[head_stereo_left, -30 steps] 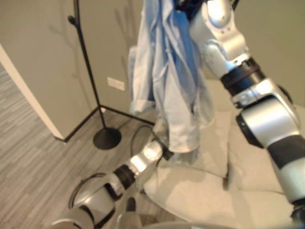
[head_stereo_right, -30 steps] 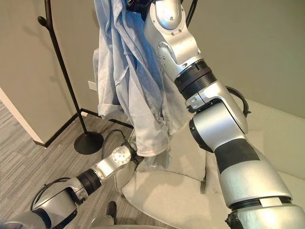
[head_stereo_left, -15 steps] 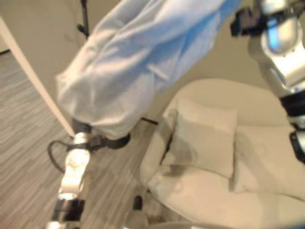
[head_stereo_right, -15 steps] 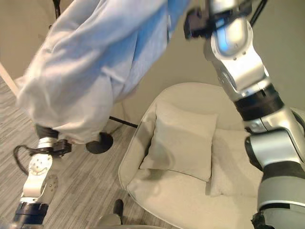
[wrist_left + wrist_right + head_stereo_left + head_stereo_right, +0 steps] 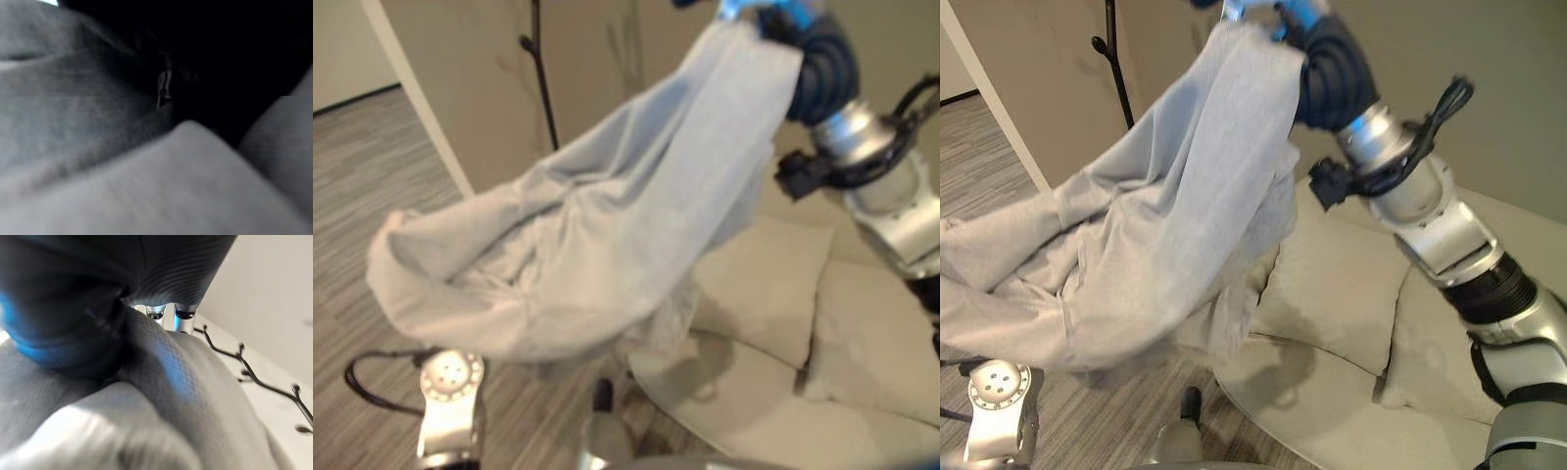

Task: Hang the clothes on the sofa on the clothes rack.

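High, just right of the middle, the right hand (image 5: 1327, 69) holds up 1 pale blue-grey garment (image 5: 607, 255), its fingers (image 5: 168, 316) curled into the cloth's top edge. From there the garment drapes down and left over the left arm; that hand is buried under cloth, so I cannot tell its state. Behind stands 1 black clothes rack (image 5: 540, 83); to the right, 1 cream sofa (image 5: 1332, 411) carries 2 cushions (image 5: 1332, 284).

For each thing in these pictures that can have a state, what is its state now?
Shirt: off the sofa, held up high at one end, spread out and sagging low toward the other end, not on the rack.
Right hand: raised, holding the top of the shirt.
Left hand: hidden under the cloth, cannot tell.
Clothes rack: upright by the wall, nothing hanging on the part that shows.
Sofa: no clothes on it, two cushions leaning on its back.
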Tool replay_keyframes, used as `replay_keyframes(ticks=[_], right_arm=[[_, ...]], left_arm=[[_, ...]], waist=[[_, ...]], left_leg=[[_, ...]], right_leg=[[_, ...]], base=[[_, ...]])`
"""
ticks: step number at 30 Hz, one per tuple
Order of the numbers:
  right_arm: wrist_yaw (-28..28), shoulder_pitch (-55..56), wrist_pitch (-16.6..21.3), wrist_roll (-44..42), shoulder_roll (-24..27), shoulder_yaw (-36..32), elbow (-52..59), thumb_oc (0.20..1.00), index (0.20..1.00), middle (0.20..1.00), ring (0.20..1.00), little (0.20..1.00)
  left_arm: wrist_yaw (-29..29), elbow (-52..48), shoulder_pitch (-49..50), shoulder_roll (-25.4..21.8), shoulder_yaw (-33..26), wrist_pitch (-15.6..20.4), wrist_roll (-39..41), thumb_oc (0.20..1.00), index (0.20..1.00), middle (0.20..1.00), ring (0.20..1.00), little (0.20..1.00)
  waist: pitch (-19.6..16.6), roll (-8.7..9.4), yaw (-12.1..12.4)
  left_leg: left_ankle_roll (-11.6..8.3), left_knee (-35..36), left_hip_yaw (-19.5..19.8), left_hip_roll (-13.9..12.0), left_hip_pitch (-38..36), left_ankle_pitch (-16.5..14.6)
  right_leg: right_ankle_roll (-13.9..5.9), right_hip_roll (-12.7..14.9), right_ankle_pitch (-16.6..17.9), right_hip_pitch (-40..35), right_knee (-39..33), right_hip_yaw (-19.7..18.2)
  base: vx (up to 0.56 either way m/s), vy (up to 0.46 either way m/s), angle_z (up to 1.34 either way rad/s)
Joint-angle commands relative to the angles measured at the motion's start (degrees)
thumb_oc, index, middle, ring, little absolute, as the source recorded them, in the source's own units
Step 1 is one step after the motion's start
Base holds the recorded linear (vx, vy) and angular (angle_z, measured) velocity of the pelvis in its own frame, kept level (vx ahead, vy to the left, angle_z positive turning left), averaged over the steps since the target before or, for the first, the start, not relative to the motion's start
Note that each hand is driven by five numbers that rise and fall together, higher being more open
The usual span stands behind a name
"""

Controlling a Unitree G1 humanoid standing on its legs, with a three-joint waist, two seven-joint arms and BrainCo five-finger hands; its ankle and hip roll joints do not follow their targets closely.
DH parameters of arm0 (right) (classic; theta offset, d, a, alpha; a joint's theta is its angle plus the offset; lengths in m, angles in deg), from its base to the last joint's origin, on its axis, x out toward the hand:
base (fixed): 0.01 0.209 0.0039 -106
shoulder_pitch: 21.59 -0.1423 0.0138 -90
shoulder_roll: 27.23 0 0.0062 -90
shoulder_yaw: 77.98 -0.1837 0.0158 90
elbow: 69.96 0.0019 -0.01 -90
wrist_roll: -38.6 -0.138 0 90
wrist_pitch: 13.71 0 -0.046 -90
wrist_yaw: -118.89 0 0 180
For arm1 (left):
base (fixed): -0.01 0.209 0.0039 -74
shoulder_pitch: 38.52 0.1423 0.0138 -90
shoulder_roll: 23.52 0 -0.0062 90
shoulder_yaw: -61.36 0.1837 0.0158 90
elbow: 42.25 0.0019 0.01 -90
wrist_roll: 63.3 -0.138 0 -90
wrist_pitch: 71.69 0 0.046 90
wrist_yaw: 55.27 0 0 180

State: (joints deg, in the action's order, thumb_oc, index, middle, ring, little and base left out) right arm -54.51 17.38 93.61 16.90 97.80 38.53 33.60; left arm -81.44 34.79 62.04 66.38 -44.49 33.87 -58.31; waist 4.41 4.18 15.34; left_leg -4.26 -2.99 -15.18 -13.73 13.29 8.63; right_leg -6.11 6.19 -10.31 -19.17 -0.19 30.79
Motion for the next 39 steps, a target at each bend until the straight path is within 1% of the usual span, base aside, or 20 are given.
replay_keyframes(ticks=[1,4,6,8,9,10,11,12,13,14,15,16,18,21,25,29,30,34,35,39], right_arm=[[3.15,-3.4,1.57,0.18,-1.01,-6.45,-3.03,0.2,0.2,0.2,0.2,0.2],[4.7,-1.44,1.02,2.9,0.0,-8.14,-2.57,0.2,0.2,0.2,0.2,0.2],[7.1,1.44,0.94,6.54,-0.1,-10.83,-1.82,0.2,0.2,0.2,0.2,0.2],[9.14,5.69,0.64,9.0,-1.14,-14.34,-0.75,0.2,0.2,0.2,0.2,0.2],[10.11,8.43,0.29,11.32,-3.17,-16.26,0.49,0.2,0.2,0.2,0.2,0.2],[10.17,9.21,0.08,11.6,-3.29,-16.86,1.03,0.2,0.2,0.2,0.2,0.2],[10.68,12.66,-0.05,13.45,-4.33,-18.96,2.41,0.2,0.2,0.2,0.2,0.2],[10.19,18.01,-1.4,15.62,-5.67,-22.85,5.03,0.2,0.2,0.2,0.2,0.2],[10.16,20.88,-2.01,17.24,-6.91,-24.2,5.01,0.2,0.2,0.2,0.2,0.2],[10.58,21.91,-2.5,18.5,-8.31,-25.15,5.44,0.2,0.2,0.2,0.2,0.2],[11.41,22.51,-3.38,19.82,-9.29,-25.75,4.72,0.2,0.2,0.2,0.2,0.2],[12.19,22.07,-3.74,20.41,-9.98,-25.83,4.23,0.2,0.2,0.2,0.2,0.2],[12.01,23.74,-4.07,20.62,-12.16,-26.91,5.97,0.2,0.2,0.2,0.2,0.2],[11.91,24.46,-3.8,23.04,-10.36,-29.35,6.17,0.2,0.2,0.2,0.2,0.2],[12.01,27.46,-2.74,24.19,-10.56,-32.81,7.17,0.2,0.2,0.2,0.2,0.2],[12.43,29.87,-3.33,24.49,-10.3,-34.16,6.08,0.2,0.2,0.2,0.2,0.2],[12.39,30.84,-3.31,24.39,-10.12,-34.75,6.13,0.2,0.2,0.2,0.2,0.2],[11.87,35.02,-4.11,24.39,-9.56,-37.89,7.25,0.2,0.2,0.2,0.2,0.2],[11.36,36.21,-4.59,24.55,-9.43,-38.63,7.35,0.2,0.2,0.2,0.2,0.2],[11.07,36.78,-4.32,24.84,-10.67,-38.24,7.35,0.2,0.2,0.2,0.2,0.2]], left_arm=[[-0.81,-2.66,-3.76,-3.86,1.89,4.21,-1.96,0.2,0.2,0.2,0.2,0.2],[0.26,-3.29,-3.99,-3.69,4.09,4.36,-1.43,0.2,0.2,0.2,0.2,0.2],[0.43,-3.54,-5.13,-4.21,6.06,4.52,-1.07,0.2,0.2,0.2,0.2,0.2],[0.47,-3.57,-6.0,-4.18,7.81,4.24,-0.46,0.2,0.2,0.2,0.2,0.2],[0.86,-3.14,-7.03,-4.65,9.69,3.84,-0.94,0.2,0.2,0.2,0.2,0.2],[0.83,-3.0,-7.11,-4.92,9.97,3.85,-0.97,0.2,0.2,0.2,0.2,0.2],[1.11,-2.52,-7.9,-4.8,10.74,3.51,-0.75,0.2,0.2,0.2,0.2,0.2],[2.19,-1.7,-8.97,-5.34,12.91,3.21,-0.75,0.2,0.2,0.2,0.2,0.2],[3.01,-0.96,-9.44,-6.08,14.82,3.31,-0.45,0.2,0.2,0.2,0.2,0.2],[3.3,-0.86,-9.88,-7.21,15.11,3.2,-0.95,0.2,0.2,0.2,0.2,0.2],[3.57,-1.24,-10.0,-9.07,15.4,2.79,-2.49,0.2,0.2,0.2,0.2,0.2],[3.06,-1.43,-10.02,-10.9,14.68,2.23,-4.09,0.2,0.2,0.2,0.2,0.2],[2.53,-1.63,-9.93,-12.58,12.86,1.75,-4.67,0.2,0.2,0.2,0.2,0.2],[2.48,-1.87,-10.36,-13.25,11.91,1.62,-6.76,0.2,0.2,0.2,0.2,0.2],[4.53,-2.12,-9.33,-11.9,11.67,1.13,-8.33,0.2,0.2,0.2,0.2,0.2],[6.99,-0.11,-9.17,-10.15,13.38,1.01,-7.99,0.2,0.2,0.2,0.2,0.2],[7.7,0.44,-9.25,-9.62,13.85,0.93,-7.63,0.2,0.2,0.2,0.2,0.2],[9.9,1.34,-10.93,-8.93,15.87,0.24,-7.73,0.2,0.2,0.2,0.2,0.2],[10.79,1.24,-11.09,-8.06,16.25,-0.28,-8.18,0.2,0.2,0.2,0.2,0.2],[11.44,0.32,-10.25,-6.79,16.05,-0.18,-7.08,0.2,0.2,0.2,0.2,0.2]], waist=[[-2.07,-0.44,-3.86],[-2.75,-1.24,-6.3],[-2.27,-0.48,-7.25],[-1.8,0.2,-7.78],[-1.49,0.11,-7.2],[-1.47,0.42,-7.13],[-1.54,0.01,-7.85],[-2.02,0.57,-7.71],[-1.8,1.11,-7.08],[-1.65,1.52,-6.81],[-1.25,2.14,-6.69],[-1.21,2.34,-6.62],[0.01,2.19,-8.89],[-0.01,2.65,-10.72],[0.95,4.08,-11.79],[1.6,5.22,-12.83],[1.9,5.41,-13.46],[1.76,4.95,-15.9],[0.82,5.27,-16.38],[-0.82,5.21,-16.29]], left_leg=[[-9.55,1.17,1.0,-11.72,-11.54,8.44],[-10.12,4.16,-0.52,-16.6,-13.26,11.47],[-10.74,6.16,-1.14,-20.2,-12.2,16.65],[-10.74,6.65,0.06,-22.2,-11.16,17.66],[-10.74,4.75,3.31,-22.62,-10.03,14.14],[-10.74,3.78,3.78,-22.49,-9.56,13.25],[-10.74,2.65,3.93,-21.57,-8.31,6.96],[-10.74,-2.74,4.88,-18.85,-4.8,-0.2],[-10.12,-7.79,5.44,-16.29,-1.41,-2.75],[-8.99,-9.63,5.97,-13.78,-0.23,-4.58],[-6.69,-10.71,4.82,-11.4,0.34,-6.63],[-5.11,-11.29,3.57,-9.77,0.14,-8.44],[-1.77,-11.31,2.3,-5.41,-0.84,-9.8],[0.57,-4.59,-1.21,0.04,-5.2,-8.72],[2.01,0.77,-2.28,6.1,-10.12,-8.99],[2.23,3.74,-1.16,8.85,-13.88,-10.2],[2.67,4.07,-1.78,9.57,-14.12,-9.7],[3.69,5.0,0.84,11.44,-16.33,-11.16],[4.11,4.48,1.09,12.76,-17.44,-12.76],[3.33,0.03,-0.21,12.3,-18.57,-16.43]], right_leg=[[0.03,4.27,6.57,8.91,0.11,0.53],[-2.02,9.12,7.31,11.13,3.42,1.49],[-3.86,13.57,7.19,12.54,7.3,1.91],[-5.52,17.61,7.65,12.83,10.02,1.21],[-6.81,20.69,8.36,12.13,10.95,0.13],[-7.02,20.96,8.29,11.99,11.2,0.26],[-7.51,22.15,8.48,11.18,10.7,0.28],[-8.65,23.91,12.28,8.73,9.46,0.83],[-8.77,26.69,18.55,7.36,9.73,1.64],[-8.53,28.35,21.89,7.07,10.97,2.0],[-8.41,30.85,27.66,7.49,13.6,2.92],[-8.6,31.88,30.08,7.94,16.49,3.59],[-7.56,29.36,28.57,12.43,22.4,0.88],[-5.53,21.42,20.29,18.88,24.77,0.86],[-2.88,9.76,12.13,23.86,21.26,1.46],[-1.28,3.23,10.52,26.54,13.27,-5.34],[-0.56,2.97,11.76,27.68,12.19,-5.47],[-2.09,4.07,16.24,29.67,10.87,-6.45],[-1.63,4.17,15.17,26.48,7.82,-5.08],[-0.23,2.68,13.03,22.47,5.53,-5.11]], base=[[-0.02,0.323,-0.14],[-0.03,0.507,0.44],[0.02,0.577,0.29],[0.13,0.704,0.99],[0.15,0.609,1.07],[0.16,0.613,0.14],[0.14,0.413,0.04],[0.19,0.691,0.27],[0.2,0.702,0.7],[0.15,0.721,0.66],[0.17,0.679,0.67],[0.16,0.756,0.83],[0.14,0.701,0.88],[0.09,0.558,0.57],[0.08,0.316,0.08],[0.08,0.099,0.26],[0.1,0.072,0.26],[0.18,0.034,0.37],[0.2,0.028,0.51],[0.23,-0.031,0.1]])
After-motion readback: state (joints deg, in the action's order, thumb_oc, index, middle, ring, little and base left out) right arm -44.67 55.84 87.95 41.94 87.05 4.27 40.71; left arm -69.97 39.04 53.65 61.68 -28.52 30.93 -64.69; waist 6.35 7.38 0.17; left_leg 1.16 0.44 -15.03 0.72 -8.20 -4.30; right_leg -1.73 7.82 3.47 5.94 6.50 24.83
